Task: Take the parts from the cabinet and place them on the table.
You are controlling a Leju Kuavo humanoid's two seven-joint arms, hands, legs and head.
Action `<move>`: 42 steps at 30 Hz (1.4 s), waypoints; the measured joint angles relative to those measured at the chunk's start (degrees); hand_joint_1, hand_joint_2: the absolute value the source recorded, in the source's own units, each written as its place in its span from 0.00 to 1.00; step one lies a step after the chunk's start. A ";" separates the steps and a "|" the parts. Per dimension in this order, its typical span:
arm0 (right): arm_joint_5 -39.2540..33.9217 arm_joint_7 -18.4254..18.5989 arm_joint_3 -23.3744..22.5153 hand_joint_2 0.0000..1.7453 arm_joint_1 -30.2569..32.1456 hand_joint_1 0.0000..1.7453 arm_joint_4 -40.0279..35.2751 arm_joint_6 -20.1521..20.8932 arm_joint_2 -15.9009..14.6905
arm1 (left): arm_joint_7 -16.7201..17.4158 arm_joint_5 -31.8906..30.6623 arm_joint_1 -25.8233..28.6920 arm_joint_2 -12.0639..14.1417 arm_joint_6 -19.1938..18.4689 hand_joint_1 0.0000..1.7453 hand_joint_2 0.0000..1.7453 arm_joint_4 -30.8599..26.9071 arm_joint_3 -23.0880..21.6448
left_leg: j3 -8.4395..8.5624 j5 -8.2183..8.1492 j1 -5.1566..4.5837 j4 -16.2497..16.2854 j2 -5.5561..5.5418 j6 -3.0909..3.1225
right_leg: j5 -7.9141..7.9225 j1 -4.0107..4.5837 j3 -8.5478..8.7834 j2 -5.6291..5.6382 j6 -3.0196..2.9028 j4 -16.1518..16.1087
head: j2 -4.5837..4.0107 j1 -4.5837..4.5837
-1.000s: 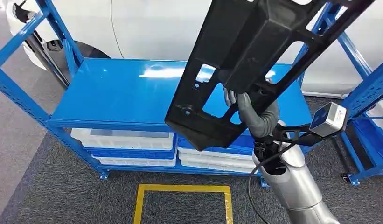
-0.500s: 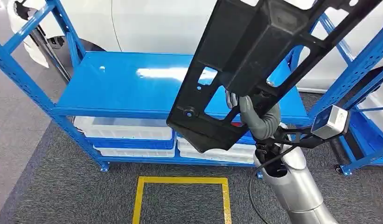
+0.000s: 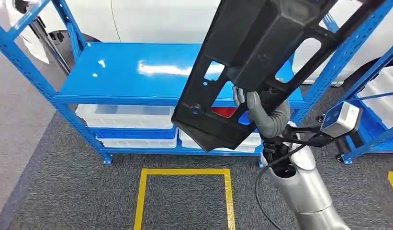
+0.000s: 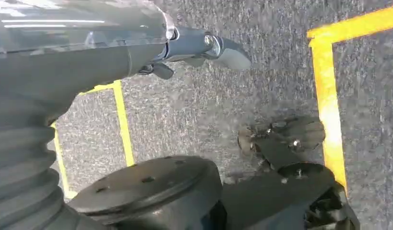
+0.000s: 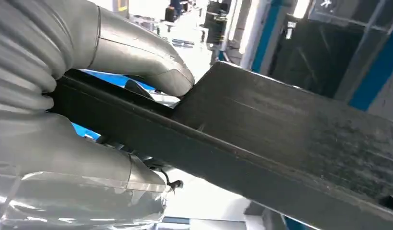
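Gripping one black part (image 3: 261, 57), right hand (image 3: 261, 112), two blue racks (image 3: 137, 81)

- We see a long black plastic part (image 3: 261, 57) with cut-out openings and a raised boxy middle section, held up in the air and tilted, its lower end toward us.
- Our right hand (image 3: 259, 112) grips it from below; in the right wrist view the thumb (image 5: 151, 72) presses on the part's (image 5: 290, 139) edge.

Matt black plastic part (image 3: 261, 57), glossy blue metal shelf (image 3: 137, 72), rough grey carpet (image 3: 65, 191).
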 joint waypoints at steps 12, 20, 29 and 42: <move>-0.13 -0.33 -0.83 1.00 0.19 1.00 0.37 0.68 0.00 | 0.85 0.31 -0.02 -0.02 -0.26 0.00 1.00 0.00 0.35 | 10.97 -9.73 0.36 2.39 -0.68 -0.04 | 7.81 0.44 -8.96 0.09 -0.43 0.18 | 0.00 -0.02; -0.09 -0.61 -1.75 1.00 1.36 1.00 0.46 0.72 0.11 | 0.94 0.26 0.15 -0.07 -0.94 0.00 1.00 0.02 0.59 | 8.28 -6.96 0.04 -1.80 0.17 2.27 | -1.18 -0.28 -12.65 -0.03 1.76 9.70 | 0.00 0.00; 0.50 -0.90 -2.43 1.00 2.65 1.00 0.09 0.48 0.11 | 0.05 -0.09 0.29 -0.11 -0.42 0.00 1.00 0.02 0.61 | 1.27 -2.31 -0.18 -0.20 0.48 0.75 | -1.12 0.07 0.60 -0.09 0.74 0.37 | 0.00 -0.02; -0.48 0.15 -2.73 1.00 2.86 1.00 -0.20 0.66 0.06 | 0.20 -0.66 0.45 -0.11 1.01 0.00 1.00 0.02 0.57 | 5.94 -6.12 0.36 2.23 -2.95 0.35 | 3.19 0.07 -3.46 3.98 -0.72 0.10 | 0.00 -0.04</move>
